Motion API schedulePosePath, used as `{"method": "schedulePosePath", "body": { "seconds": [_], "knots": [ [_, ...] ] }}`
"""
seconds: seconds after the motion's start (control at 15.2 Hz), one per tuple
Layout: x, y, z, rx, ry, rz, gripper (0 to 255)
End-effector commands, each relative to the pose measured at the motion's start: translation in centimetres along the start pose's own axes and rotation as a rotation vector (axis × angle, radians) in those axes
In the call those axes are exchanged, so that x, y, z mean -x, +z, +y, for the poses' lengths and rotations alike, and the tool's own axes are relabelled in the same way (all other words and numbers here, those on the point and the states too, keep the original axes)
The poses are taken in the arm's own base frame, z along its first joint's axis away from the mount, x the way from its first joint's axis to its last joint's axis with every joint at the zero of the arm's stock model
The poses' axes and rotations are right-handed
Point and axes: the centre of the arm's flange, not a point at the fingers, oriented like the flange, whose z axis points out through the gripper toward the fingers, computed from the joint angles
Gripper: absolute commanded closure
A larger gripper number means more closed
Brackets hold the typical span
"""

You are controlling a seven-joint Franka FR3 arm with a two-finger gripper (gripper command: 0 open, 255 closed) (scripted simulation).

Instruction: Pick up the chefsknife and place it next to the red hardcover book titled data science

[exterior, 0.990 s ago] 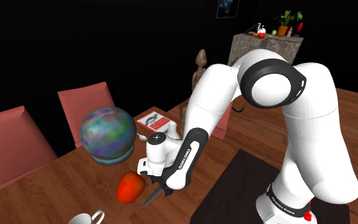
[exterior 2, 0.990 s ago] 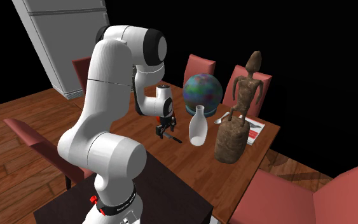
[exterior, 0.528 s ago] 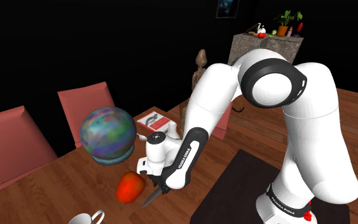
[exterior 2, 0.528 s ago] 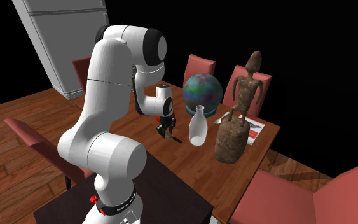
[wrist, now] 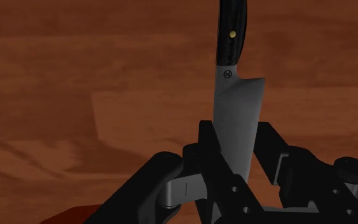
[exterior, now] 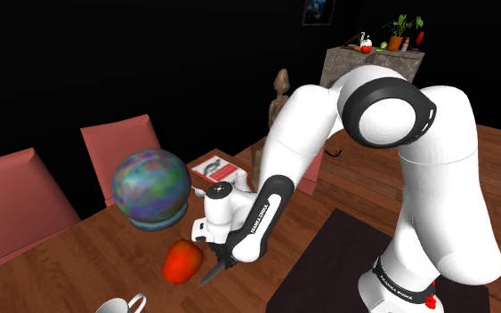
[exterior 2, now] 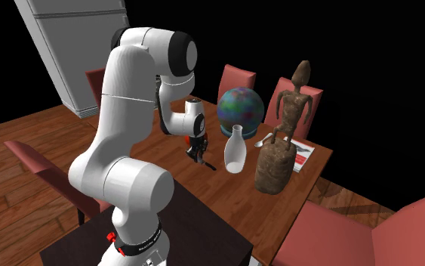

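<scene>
The wrist view shows the grip plainly: the gripper [wrist: 236, 137] is clamped narrow on the grey blade of the chefsknife [wrist: 233, 89], a little below its heel, and the black riveted handle runs away from the fingers over bare brown table [wrist: 75, 76]. The shoulder view adds the other end: the blade's tip pokes out under the hand, just beside a red rounded object [exterior: 183, 261]. A multicoloured globe [exterior: 151, 188] stands behind that, and the red-and-white book [exterior: 216, 168] lies farther back, well apart from the knife; its title cannot be read. The second exterior view shows a white vase [exterior 2: 235, 149] near the gripper and a brown wooden figure [exterior 2: 281, 143] standing between the vase and the book, which lies by the table's far corner. Open tabletop spreads to that view's left of the gripper, and the dark stand [exterior 2: 203, 234] sits just beside the table's near edge.
</scene>
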Motion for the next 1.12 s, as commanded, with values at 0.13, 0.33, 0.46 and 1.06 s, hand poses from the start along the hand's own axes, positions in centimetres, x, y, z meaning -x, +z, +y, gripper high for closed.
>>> {"method": "schedulePosePath", "body": {
  "seconds": [0.13,0.33,0.46,1.06],
  "knots": [
    [0.1,-2.0,0.0,-0.001,0.000,-0.001,255],
    [0.1,-3.6,0.0,-0.001,0.000,-0.001,255],
    [0.1,-4.7,0.0,-0.001,0.000,-0.001,255],
    [3.2,-7.7,2.6,-0.001,0.000,-0.001,255]
  ]
}}
